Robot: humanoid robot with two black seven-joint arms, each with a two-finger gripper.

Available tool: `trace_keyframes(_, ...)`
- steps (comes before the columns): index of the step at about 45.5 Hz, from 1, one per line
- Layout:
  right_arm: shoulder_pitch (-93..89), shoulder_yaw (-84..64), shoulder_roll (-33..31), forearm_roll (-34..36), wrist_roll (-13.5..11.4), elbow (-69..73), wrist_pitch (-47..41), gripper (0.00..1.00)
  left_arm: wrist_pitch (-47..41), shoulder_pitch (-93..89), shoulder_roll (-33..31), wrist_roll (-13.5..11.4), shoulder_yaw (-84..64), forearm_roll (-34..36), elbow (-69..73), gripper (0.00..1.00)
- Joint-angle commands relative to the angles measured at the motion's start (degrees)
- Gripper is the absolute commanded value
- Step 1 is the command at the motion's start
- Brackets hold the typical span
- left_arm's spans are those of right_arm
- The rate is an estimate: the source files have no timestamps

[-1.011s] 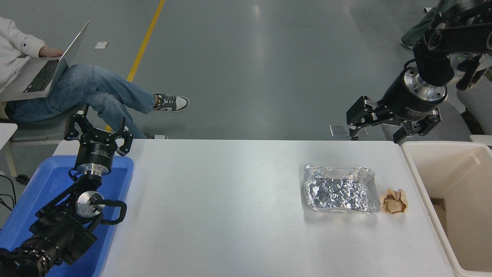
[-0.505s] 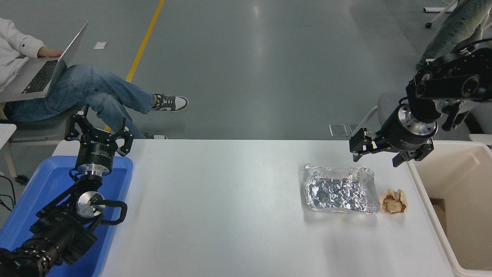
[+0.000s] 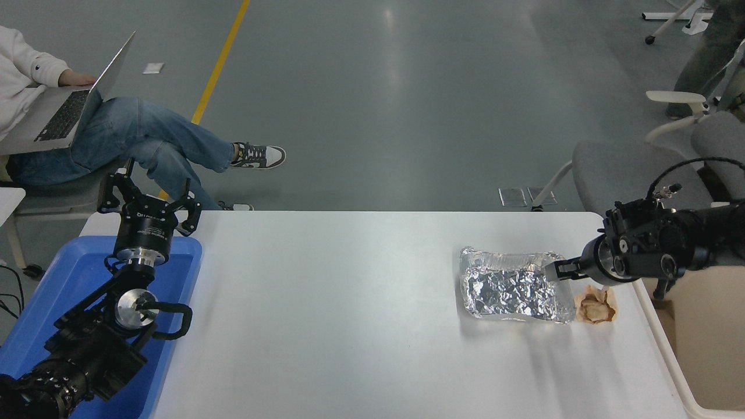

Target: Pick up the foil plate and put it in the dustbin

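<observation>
Head view: right gripper (image 3: 554, 269) is reaching the foil plate (image 3: 512, 286) at three o'clock; finger state unclear. Plate is looking light and crushable, so its right rim suits gripping.

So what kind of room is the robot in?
Probably a robot lab or workshop: a bare grey floor with a yellow line, rolling office chairs, and a person with a laptop.

The foil plate (image 3: 513, 289) is shiny, crinkled metal foil. The table (image 3: 349, 302) looks smooth and matt white. The dustbin (image 3: 707, 349) is smooth beige plastic.
</observation>
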State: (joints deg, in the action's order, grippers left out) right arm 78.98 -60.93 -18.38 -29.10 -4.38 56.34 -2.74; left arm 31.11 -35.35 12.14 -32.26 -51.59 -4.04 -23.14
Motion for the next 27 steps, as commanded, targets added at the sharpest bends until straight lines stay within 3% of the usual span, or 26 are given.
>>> trace_keyframes(1,-8.9,3.7,1.4,-0.8,0.0,-8.2,4.4,0.87,0.0,0.0,0.0,0.0,0.0,0.0,0.0,0.99)
trace_keyframes(23,-18.3,5.6,6.3,-0.2,0.0,-19.9,5.8,0.86,0.0,-0.1,0.0,0.0,0.0,0.0,0.0,0.99)
trace_keyframes(27,-19.2,5.6,6.3,1.0,0.0,-20.3,5.9,0.76,0.0,0.0,0.0,0.0,0.0,0.0,0.0,0.99)
